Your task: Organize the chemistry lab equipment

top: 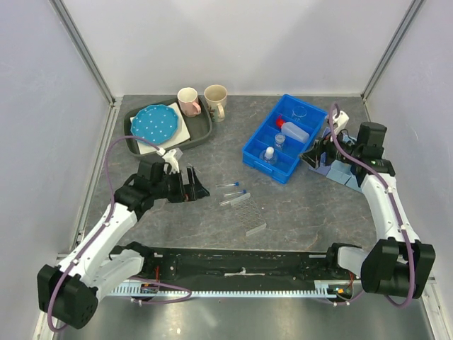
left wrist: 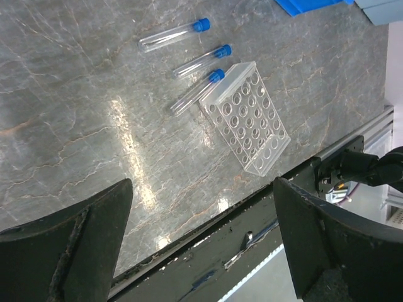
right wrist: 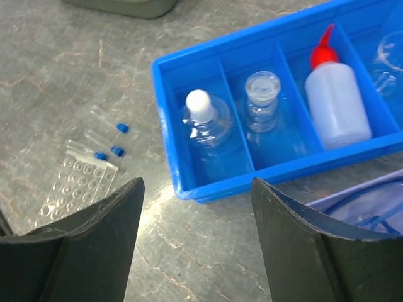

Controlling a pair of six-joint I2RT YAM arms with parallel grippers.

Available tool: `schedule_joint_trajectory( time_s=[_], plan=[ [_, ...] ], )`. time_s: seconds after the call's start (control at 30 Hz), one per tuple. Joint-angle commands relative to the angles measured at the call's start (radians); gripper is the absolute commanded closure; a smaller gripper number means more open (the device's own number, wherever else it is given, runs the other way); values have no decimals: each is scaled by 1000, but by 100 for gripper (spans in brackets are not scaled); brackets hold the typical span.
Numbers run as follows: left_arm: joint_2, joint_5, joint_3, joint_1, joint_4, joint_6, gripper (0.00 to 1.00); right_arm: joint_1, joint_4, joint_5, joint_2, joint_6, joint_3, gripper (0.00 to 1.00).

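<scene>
1. Our left pincer [left wrist: 201,251] hangs with its jaws wide apart and nothing between them. The right pincer [right wrist: 195,248] is likewise spread and empty.
2. Ahead of the left pincer, the rack [left wrist: 247,117] lies on the table [left wrist: 75,94] with its holed face up.
3. Between the left pincer and the rack, three tubes [left wrist: 201,61] lie on their sides. The cap of the one closest to the rack seems to touch the rack's corner, and the other two lie clear of it.
4. Ahead of the right pincer sits the bin [right wrist: 264,179], with the bottle [right wrist: 337,100] in one compartment. The beaker [right wrist: 390,56] is in the end compartment farthest from the pincer, partly cut off.
5. We judge the tubes the main risk. They are round and smooth, so they could roll or squirt out if the jaws close off-centre.
6. Lifting the rack first could knock away the tube that touches it. Pressing down on the rack could make it skid, since it looks light, and its clear walls make the edges hard to judge.
</scene>
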Motion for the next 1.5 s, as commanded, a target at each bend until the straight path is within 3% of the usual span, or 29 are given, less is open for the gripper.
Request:
schedule_joint_trajectory(
  time_s=[0.0, 0.2, 0.33, 0.5, 0.63, 0.77, 1.0, 1.03, 1.2, 1.47],
  plan=[
    [55, 86, -10, 4, 67, -50, 2, 20, -8, -120, -17, -69, -41, 23],
    [161, 154, 39, 2, 62, 37, 9, 21, -10, -204, -18, -106, -94, 18],
    [316, 115, 204, -39, -45, 183, 14, 22, -19, -236, -15, -136, -114, 16],
    [569, -70, 432, -122, -189, 422, 16, 21, -65, -265, -14, -189, -118, 16],
    [724, -278, 543, -220, -255, 577, 18, 21, -92, -276, -9, -230, -118, 13],
    [835, -366, 615, -231, -274, 683, 21, 21, -108, -276, -1, -248, -115, 13],
    [965, -323, 703, -242, -261, 787, 37, 22, -132, -270, 22, -275, -102, 13],
    [973, -293, 708, -246, -260, 801, 43, 22, -135, -270, 26, -276, -101, 12],
    [1025, -282, 734, -263, -248, 849, 49, 21, -143, -273, 31, -285, -96, 12],
    [1082, -248, 773, -280, -248, 876, 50, 22, -146, -269, 36, -290, -95, 12]
  ],
)
